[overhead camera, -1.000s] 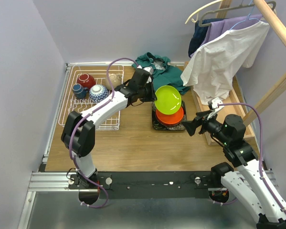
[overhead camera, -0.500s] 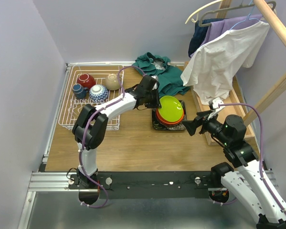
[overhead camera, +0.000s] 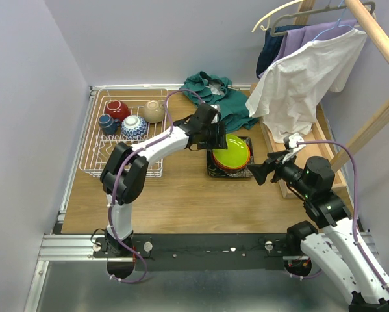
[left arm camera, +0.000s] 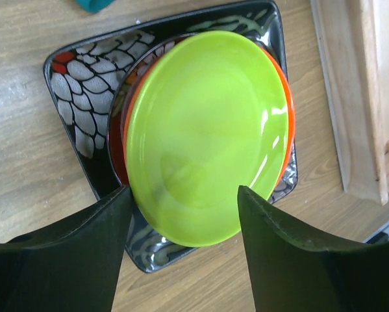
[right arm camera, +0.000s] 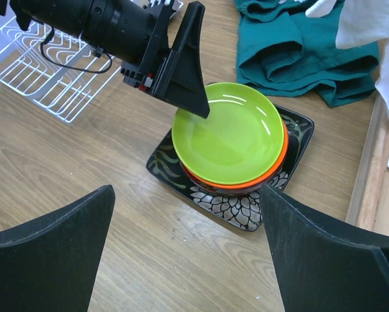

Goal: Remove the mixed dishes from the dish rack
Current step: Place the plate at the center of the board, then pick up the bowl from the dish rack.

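A lime-green plate (overhead camera: 232, 149) lies on top of an orange plate (left arm camera: 286, 110) and a red plate (left arm camera: 119, 140), all stacked on the black square floral plate (left arm camera: 84, 78) on the table. My left gripper (overhead camera: 210, 140) is open just left of the stack; in the left wrist view its fingers (left arm camera: 103, 227) stand either side of the green plate's near edge without pinching it. The white wire dish rack (overhead camera: 90, 166) at the back left holds a red cup (overhead camera: 116, 108), a dark-blue mug (overhead camera: 106, 122), a blue-white bowl (overhead camera: 134, 126) and a beige bowl (overhead camera: 153, 112). My right gripper (overhead camera: 256, 170) is open and empty, right of the stack.
A teal cloth (overhead camera: 220, 97) lies bunched behind the stack. A white shirt (overhead camera: 298, 84) hangs from a wooden frame over the long wooden tray (overhead camera: 311, 146) on the right. Walls close the table at the left and the back.
The left gripper carried the lime-green plate down onto the stack, then opened and let it go. The right arm has not moved.
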